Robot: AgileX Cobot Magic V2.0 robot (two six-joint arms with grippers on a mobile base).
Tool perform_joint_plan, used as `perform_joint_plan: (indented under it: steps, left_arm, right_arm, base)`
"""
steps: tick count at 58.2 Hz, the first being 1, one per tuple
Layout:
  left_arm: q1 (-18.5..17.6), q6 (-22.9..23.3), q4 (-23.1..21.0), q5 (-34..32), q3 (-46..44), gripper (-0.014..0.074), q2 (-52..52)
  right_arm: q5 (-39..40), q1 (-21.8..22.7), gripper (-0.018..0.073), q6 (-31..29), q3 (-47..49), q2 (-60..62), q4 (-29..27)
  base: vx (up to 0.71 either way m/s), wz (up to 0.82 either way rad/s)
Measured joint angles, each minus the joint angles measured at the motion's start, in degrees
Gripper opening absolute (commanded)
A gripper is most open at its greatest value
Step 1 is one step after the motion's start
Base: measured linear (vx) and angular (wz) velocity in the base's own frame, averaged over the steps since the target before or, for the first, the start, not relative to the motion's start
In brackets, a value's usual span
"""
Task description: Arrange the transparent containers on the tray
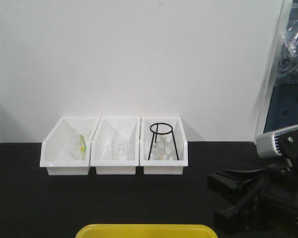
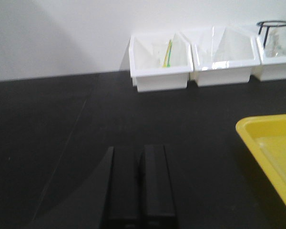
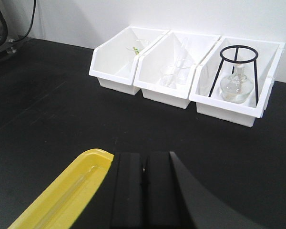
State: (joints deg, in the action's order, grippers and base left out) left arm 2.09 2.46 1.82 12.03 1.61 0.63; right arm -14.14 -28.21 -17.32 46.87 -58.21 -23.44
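The left gripper (image 2: 140,186) and right gripper (image 3: 144,191) are both fully closed, fingers pressed together, holding nothing. The yellow tray (image 1: 145,231) rests on the black table (image 1: 20,198) at the near edge, well apart from three white bins (image 1: 114,146) holding glassware against the wall.

Bright, even light; soft shadows; blurred left wrist view

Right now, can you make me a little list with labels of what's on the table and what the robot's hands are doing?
table: black tabletop
bins: three white bins in a row by the wall
left bin: clear cup with a green-yellow stick
middle bin: small clear beakers
right bin: black ring stand over a clear flask
tray: yellow tray, nearest the robot, nothing seen on it
left end effector: shut, holding nothing
right end effector: shut, holding nothing
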Motion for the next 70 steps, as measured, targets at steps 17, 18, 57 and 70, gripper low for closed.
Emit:
perform_joint_plan:
  steps: [17,18,57,70]
  left_arm:
    - [-2.19,4.28,0.10,0.60,0.00,0.0002,0.00]
    - [-2.19,4.28,0.10,0.60,0.00,0.0002,0.00]
    - [-2.26,4.39,0.10,0.60,0.00,0.0002,0.00]
    - [-2.26,4.50,0.15,0.60,0.00,0.0002,0.00]
  right_arm:
    - [-0.11,0.00,-0.0011,0.00,0.00,0.00,0.00]
    - [-0.11,0.00,-0.0011,0.00,0.00,0.00,0.00]
    - [0.24,0.00,-0.0011,-0.43,-0.05,0.00,1.62]
    - [2.20,3.16,-0.0011,7.13,-6.66,7.95,12.43]
  base:
    - [0.00,0.00]
    - [0.00,0.00]
    - [0.00,0.00]
    - [0.00,0.00]
